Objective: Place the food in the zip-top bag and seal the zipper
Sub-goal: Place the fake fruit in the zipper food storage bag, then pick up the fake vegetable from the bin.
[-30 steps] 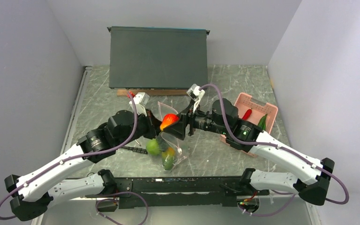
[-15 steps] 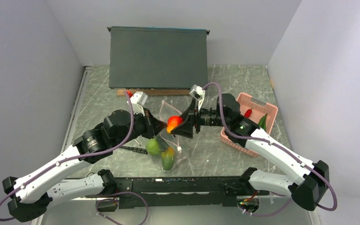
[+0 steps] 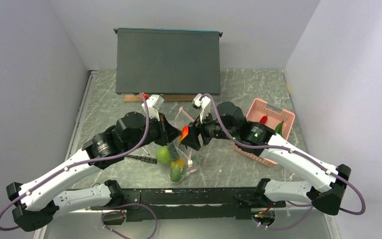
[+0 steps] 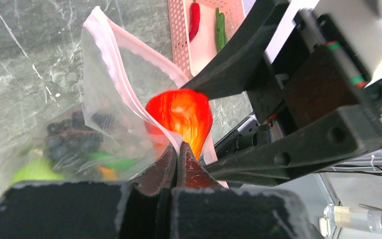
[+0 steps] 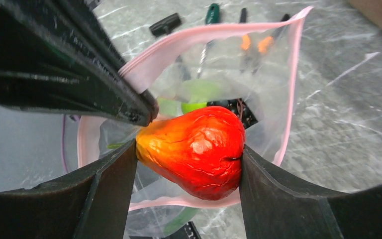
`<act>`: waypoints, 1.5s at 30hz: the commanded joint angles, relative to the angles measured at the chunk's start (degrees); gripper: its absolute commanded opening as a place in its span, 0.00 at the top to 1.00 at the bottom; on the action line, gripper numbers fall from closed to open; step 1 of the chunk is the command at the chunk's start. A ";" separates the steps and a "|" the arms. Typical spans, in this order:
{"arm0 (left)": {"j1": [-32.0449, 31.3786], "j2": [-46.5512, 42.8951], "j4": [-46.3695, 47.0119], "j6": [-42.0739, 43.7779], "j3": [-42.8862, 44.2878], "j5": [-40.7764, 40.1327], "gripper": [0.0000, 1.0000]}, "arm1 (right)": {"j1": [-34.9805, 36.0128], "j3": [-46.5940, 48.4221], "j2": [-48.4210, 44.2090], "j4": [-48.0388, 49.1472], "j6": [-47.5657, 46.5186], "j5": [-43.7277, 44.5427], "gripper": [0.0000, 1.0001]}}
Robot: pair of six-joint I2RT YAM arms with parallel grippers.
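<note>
Film of the zip-top bag (image 4: 104, 94) looks limp, left gripper (image 4: 177, 158) pinching its rim mid-frame; right gripper (image 5: 191, 167) clamps the likely light, hard red-orange fruit (image 5: 196, 142).

Red-orange fruit (image 5: 194, 149) sits at mouth of the open clear bag (image 5: 281, 74) (lime-green fruit (image 5: 199, 97) inside)

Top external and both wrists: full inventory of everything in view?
red-orange fruit: 1, red-orange, at bag mouth
zip-top bag: 1, clear, pink strip, mid-table, mouth open
lime-green fruit: 1, green, inside bag
orange-yellow piece: 1, orange-yellow, inside bag
chili: 1, red, in basket
cucumber: 1, dark green, in basket
basket: 1, pink, table right
pliers: 1, orange handles, beyond bag
screwdriver: 1, green handle, beyond bag
panel: 1, dark, table rear
left tool: 1, black, shut on bag rim
right tool: 1, black, shut on red-orange fruit
</note>
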 commanded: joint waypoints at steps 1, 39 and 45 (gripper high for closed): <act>-0.15 -0.43 3.61 0.23 2.14 0.93 1.00 | 0.34 6.30 1.21 -4.56 1.23 8.79 0.40; -0.15 4.16 4.42 4.99 2.22 1.85 1.00 | -59.60 -11.24 -0.05 -10.58 18.02 20.97 0.06; -0.15 7.31 3.45 9.89 5.09 3.31 1.00 | -63.55 -11.55 10.25 -3.72 18.38 22.98 0.17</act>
